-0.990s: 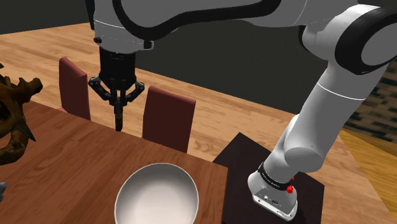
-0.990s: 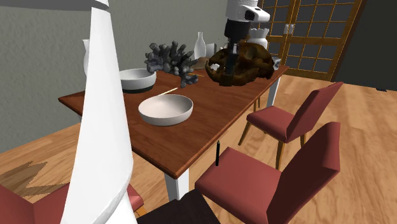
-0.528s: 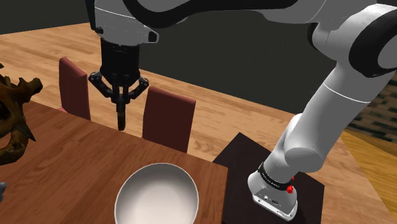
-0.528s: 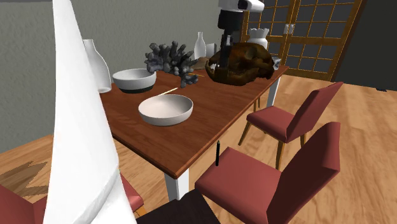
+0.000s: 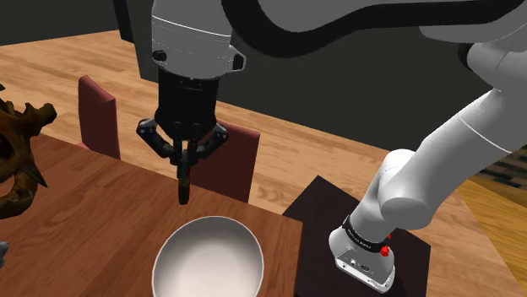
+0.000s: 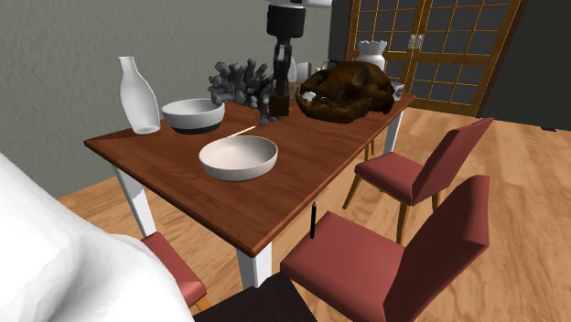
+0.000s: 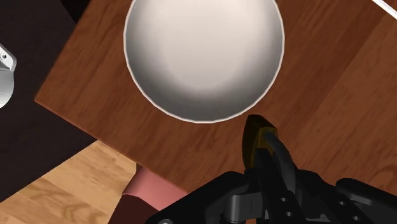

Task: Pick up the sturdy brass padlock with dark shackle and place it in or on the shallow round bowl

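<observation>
The shallow round white bowl (image 5: 207,257) sits empty near the table's edge by the stand, also seen in the second exterior view (image 6: 239,157). My black gripper (image 5: 184,165) hangs above the table just beyond the bowl's far rim, shut on the padlock (image 5: 183,189), which dangles as a thin dark shape below the fingers. In the wrist view the padlock (image 7: 256,135) shows a brass body clasped between the fingers of my gripper (image 7: 270,151), just outside the rim of the bowl (image 7: 203,51). My gripper (image 6: 279,87) stands near the table's edge by the chairs.
A second bowl (image 6: 193,114), a white vase (image 6: 136,94), grey coral (image 6: 242,87) and a dark brown skull-like sculpture (image 6: 346,90) stand on the wooden table (image 6: 302,174). Red chairs (image 5: 226,156) line its side. The dark stand (image 5: 338,245) is close by.
The gripper, still shut on the padlock, has moved toward the bowl: right and lower in the shoulder view, left and away from the brown sculpture in the second exterior view.
</observation>
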{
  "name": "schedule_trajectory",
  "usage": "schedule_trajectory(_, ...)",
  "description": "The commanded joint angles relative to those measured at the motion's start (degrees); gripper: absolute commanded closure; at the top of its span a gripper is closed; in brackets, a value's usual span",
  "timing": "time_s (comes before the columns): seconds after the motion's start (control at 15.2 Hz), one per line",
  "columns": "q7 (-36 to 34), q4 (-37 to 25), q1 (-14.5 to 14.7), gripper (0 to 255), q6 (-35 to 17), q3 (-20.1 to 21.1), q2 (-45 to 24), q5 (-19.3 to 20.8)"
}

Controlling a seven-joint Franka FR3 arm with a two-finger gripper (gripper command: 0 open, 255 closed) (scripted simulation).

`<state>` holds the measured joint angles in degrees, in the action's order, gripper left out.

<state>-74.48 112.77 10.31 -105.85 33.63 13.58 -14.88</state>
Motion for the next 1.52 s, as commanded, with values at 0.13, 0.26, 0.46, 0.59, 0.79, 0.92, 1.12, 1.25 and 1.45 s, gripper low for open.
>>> schedule_trajectory(0.13,-2.2,4.3,2.4,255,0.3,1.1,5.9,-3.3)
schedule_trajectory(0.26,-3.6,5.9,3.7,255,0.9,1.7,8.6,-4.9)
schedule_trajectory(0.46,-5.5,7.5,5.4,255,1.6,2.6,11.7,-6.7)
schedule_trajectory(0.59,-5.3,9.0,5.5,255,0.1,2.9,11.7,-6.9)
schedule_trajectory(0.79,-5.0,11.2,5.6,255,-2.2,3.4,11.7,-7.3)
schedule_trajectory(0.92,-4.8,12.6,5.7,255,-3.7,3.7,11.6,-7.5)
schedule_trajectory(1.12,-4.5,14.6,5.8,255,-6.0,4.3,11.3,-7.8)
schedule_trajectory(1.25,-4.3,15.9,5.9,255,-7.6,4.7,11.0,-8.0)
schedule_trajectory(1.45,-4.1,17.8,5.9,255,-9.9,5.3,10.5,-8.3)
